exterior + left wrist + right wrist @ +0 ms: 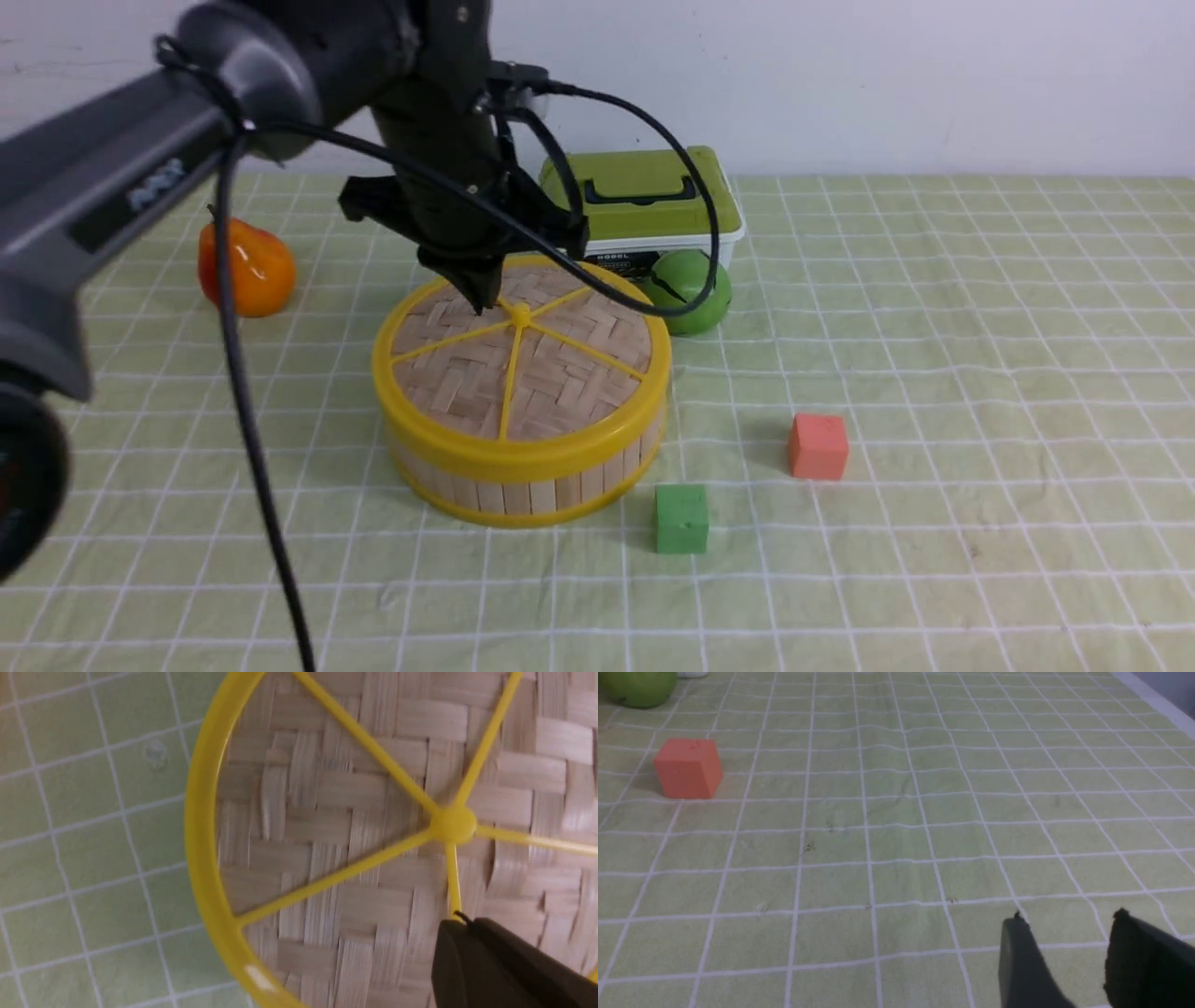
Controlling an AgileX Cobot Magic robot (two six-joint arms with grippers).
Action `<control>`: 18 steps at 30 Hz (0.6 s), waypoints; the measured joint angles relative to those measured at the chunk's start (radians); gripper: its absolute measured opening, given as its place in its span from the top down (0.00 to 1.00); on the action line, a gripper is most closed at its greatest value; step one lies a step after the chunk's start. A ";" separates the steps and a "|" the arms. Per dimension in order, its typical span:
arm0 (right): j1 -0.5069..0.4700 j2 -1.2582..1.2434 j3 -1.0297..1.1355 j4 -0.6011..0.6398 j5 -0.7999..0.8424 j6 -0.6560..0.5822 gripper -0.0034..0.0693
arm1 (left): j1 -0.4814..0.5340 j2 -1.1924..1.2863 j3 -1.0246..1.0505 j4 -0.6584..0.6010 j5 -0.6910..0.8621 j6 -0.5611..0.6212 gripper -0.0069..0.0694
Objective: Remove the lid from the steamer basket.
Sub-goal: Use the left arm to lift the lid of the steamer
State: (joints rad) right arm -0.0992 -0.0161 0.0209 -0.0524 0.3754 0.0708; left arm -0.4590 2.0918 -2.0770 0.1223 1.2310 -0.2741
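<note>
The lid (523, 364) sits flat and seated on the basket (523, 490), left of centre on the worktop (934, 327). The left end effector (481, 297) stands directly above it, pointing down, its tip touching or nearly touching the weave just left of the hub (519, 315). The left wrist view shows its fingers (486, 961) drawn narrow, close together, at the end of one spoke (452, 882); whether the spoke is pinched between them cannot be told. The right end effector (1068, 914), fingers apart and holding nothing, hangs over bare worktop well to the right. The left arm is thus the nearer, and the lid being round, a lift would likely go straight up from the hub
</note>
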 joint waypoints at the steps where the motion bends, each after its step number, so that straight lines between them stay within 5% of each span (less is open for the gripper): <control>1: 0.000 0.000 0.000 0.000 0.000 0.000 0.62 | -0.002 0.026 -0.029 0.004 0.002 -0.003 0.93; 7: 0.000 0.000 0.000 0.000 0.000 0.000 0.62 | -0.010 0.075 -0.076 0.010 0.008 -0.007 0.88; 18: 0.000 0.000 0.000 0.000 0.000 0.000 0.62 | -0.010 0.094 -0.078 -0.006 0.010 -0.007 0.51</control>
State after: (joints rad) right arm -0.0992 -0.0161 0.0209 -0.0524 0.3754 0.0708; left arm -0.4693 2.1856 -2.1550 0.1162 1.2412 -0.2806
